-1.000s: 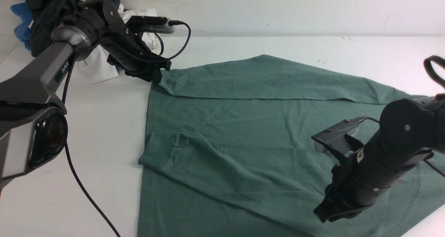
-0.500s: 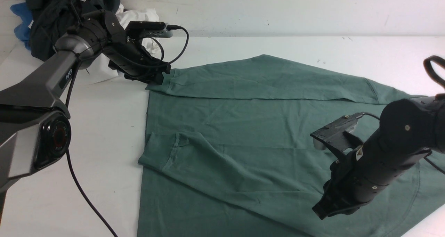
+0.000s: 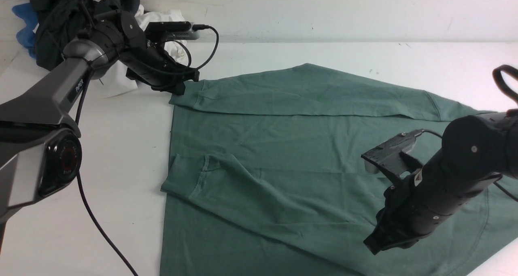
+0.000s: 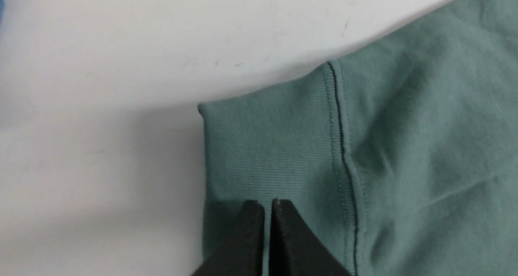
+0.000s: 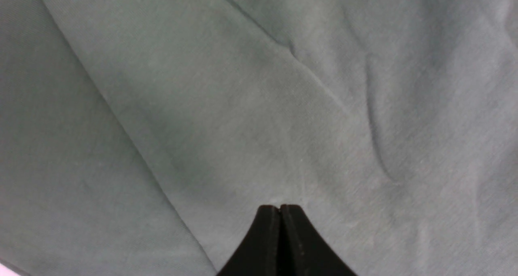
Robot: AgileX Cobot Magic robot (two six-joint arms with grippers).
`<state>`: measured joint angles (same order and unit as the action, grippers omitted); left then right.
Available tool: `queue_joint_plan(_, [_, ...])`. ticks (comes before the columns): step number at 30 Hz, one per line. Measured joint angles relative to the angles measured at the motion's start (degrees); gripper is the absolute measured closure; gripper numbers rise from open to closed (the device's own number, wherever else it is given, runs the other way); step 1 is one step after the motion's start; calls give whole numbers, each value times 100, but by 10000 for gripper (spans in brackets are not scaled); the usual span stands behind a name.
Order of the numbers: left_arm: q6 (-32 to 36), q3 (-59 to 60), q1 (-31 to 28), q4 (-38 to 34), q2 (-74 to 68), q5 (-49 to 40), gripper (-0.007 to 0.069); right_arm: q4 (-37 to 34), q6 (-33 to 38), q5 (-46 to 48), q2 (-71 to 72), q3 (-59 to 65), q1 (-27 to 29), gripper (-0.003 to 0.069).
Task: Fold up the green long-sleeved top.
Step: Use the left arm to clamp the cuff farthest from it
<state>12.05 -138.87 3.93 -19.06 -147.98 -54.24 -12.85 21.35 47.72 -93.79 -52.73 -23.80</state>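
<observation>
The green long-sleeved top (image 3: 291,146) lies flat on the white table (image 3: 121,146). Both sleeves are folded across its body. The far sleeve (image 3: 307,92) ends in a ribbed cuff (image 3: 184,98) (image 4: 267,146) that rests flat at the top's far left corner. My left gripper (image 3: 178,89) (image 4: 268,205) hovers just over that cuff's end, shut, with no cloth pinched between its fingers. The near sleeve's cuff (image 3: 178,183) lies at the left edge. My right gripper (image 3: 371,245) (image 5: 280,207) is shut and empty, low over the top's body at the near right.
A heap of black (image 3: 60,9), white (image 3: 117,77) and blue (image 3: 24,21) garments sits at the back left corner, behind the left arm. The left arm's cable (image 3: 101,227) trails over the table at the near left. A wall runs along the back.
My left gripper let go of the far sleeve's cuff, which settled flat on the table. It then shut and drew slightly back to the left. The right arm barely shifted.
</observation>
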Motion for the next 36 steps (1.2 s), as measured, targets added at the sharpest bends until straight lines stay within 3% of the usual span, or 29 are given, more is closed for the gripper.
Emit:
queue_joint_plan(7, [-25, -348, -7, -13, 450, -527, 629, 80, 2, -108, 0, 0, 0, 668])
queue_joint_plan(11, [-32, -355, -31, -25, 302, -507, 570, 80, 2, -245, 0, 0, 0, 668])
queue_joint_plan(16, [-32, -349, -37, 19, -223, -381, 325, 74, 2, -316, 0, 0, 0, 668])
queue_joint_plan(19, [-32, -342, -37, 18, -309, -213, 225, 74, 2, -316, 0, 0, 0, 668])
queue_joint_plan(23, [-39, -342, -37, 18, -309, 48, 176, 80, -33, -316, 0, 0, 0, 668])
queue_joint_plan(28, [-39, -342, -37, 18, -309, 189, 262, 80, -21, -316, 0, 0, 0, 668])
queue_joint_plan(29, [-33, -342, -37, 18, -309, 189, 362, 80, -21, -316, 0, 7, 0, 668])
queue_joint_plan(30, [-33, -342, -37, 18, -309, 189, 375, 80, -21, -316, 0, 7, 0, 668])
queue_joint_plan(32, [23, -342, -37, 13, -304, 150, 533, 80, -21, -316, 0, 7, 0, 668])
queue_joint_plan(34, [53, -342, -37, -8, -274, 38, 595, 80, -15, -316, 0, 7, 0, 668])
queue_joint_plan(36, [59, -338, -37, -52, -181, -122, 609, 85, 2, -316, 0, 7, 0, 668])
